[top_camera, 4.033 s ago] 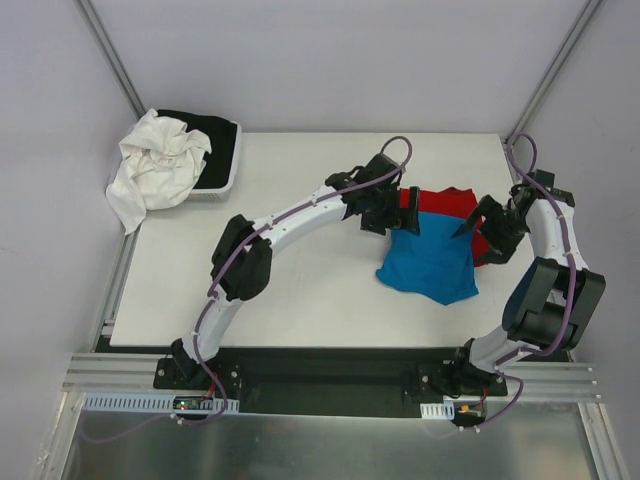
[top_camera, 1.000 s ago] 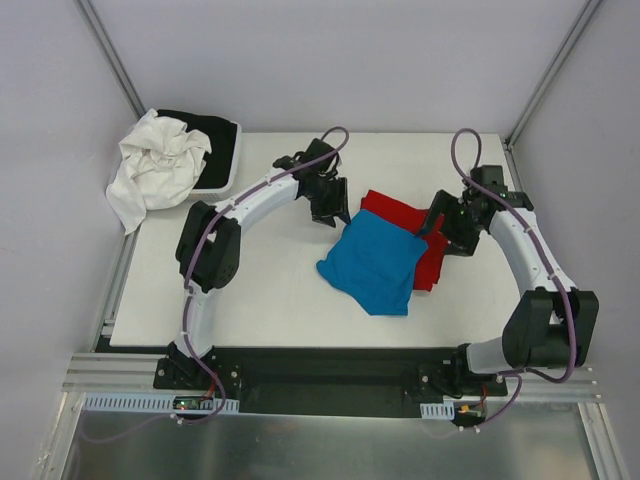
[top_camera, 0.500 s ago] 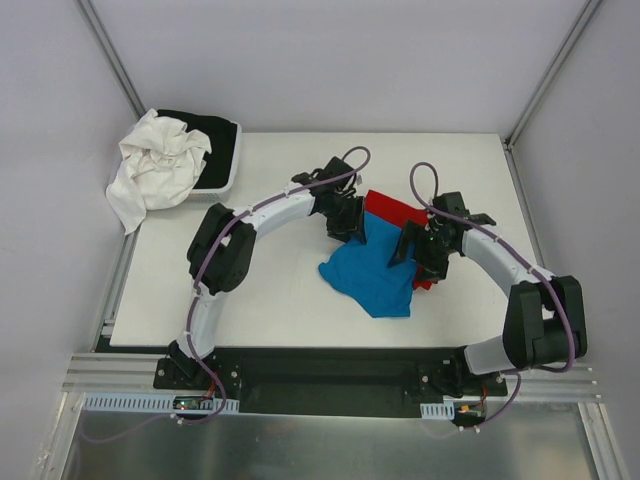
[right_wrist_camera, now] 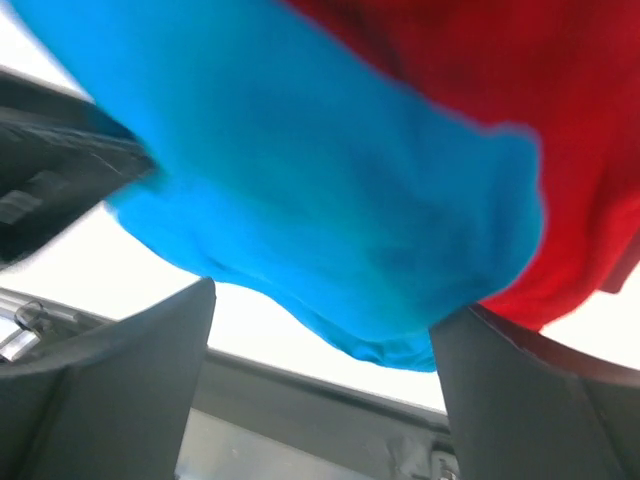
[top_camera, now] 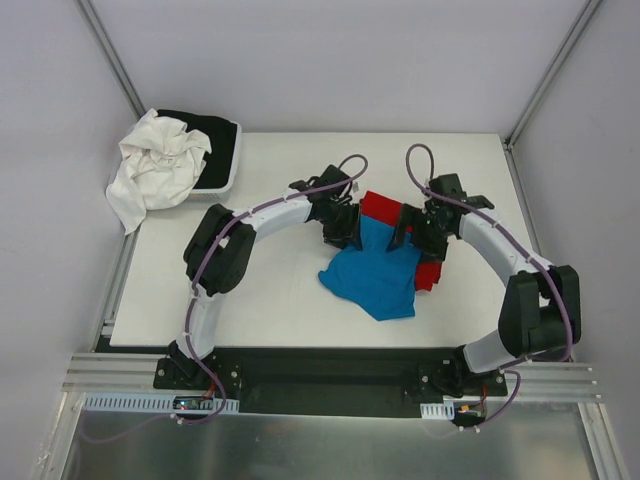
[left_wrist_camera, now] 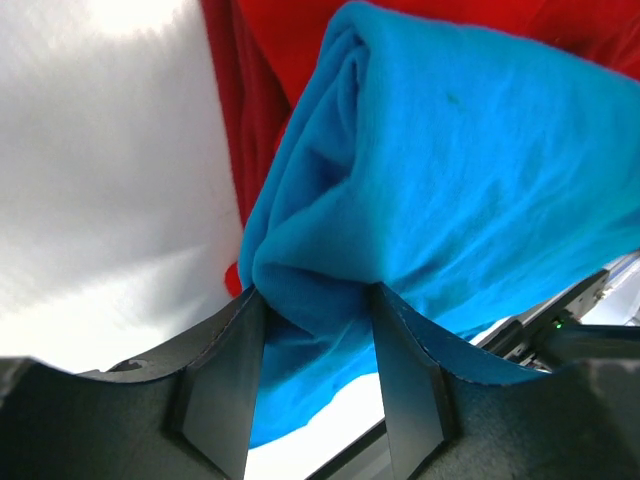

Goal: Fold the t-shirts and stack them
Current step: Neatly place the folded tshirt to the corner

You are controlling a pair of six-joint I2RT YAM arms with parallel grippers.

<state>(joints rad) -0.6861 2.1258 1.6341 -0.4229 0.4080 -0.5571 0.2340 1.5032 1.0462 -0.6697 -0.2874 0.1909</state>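
Two t-shirts are on the tabletop [top_camera: 265, 175], one blue and one red, a little to the right of its middle. The blue shirt [top_camera: 375, 278] is already a folded bundle, and it lies partly over the red shirt [top_camera: 381, 206]. The red one shows only at the far side and at the right side of the blue one.

The left pincer [left_wrist_camera: 312, 305] is clenched on a thick fold of the blue shirt, at the far left corner of the bundle. The right pincer [right_wrist_camera: 325, 300] is released. Its jaws stand wide, and the other far corner of the blue cloth hangs between them without being pressed.

I judge that the folding is done and the stacking is in hand, because the blue shirt does not yet sit squarely on the red one. The next move, I think, calls for the right pincer to close on its corner. Then both arms can lift together and lay the blue shirt flat, with its edges in line with the red shirt under it. The cloth is soft, so an uneven pull may open the fold again.

At the far left corner there is one tray [top_camera: 232, 165]. It holds one white garment [top_camera: 155, 165], which spills over the left edge, and one black garment [top_camera: 215, 133] under it. These two are not part of the task.
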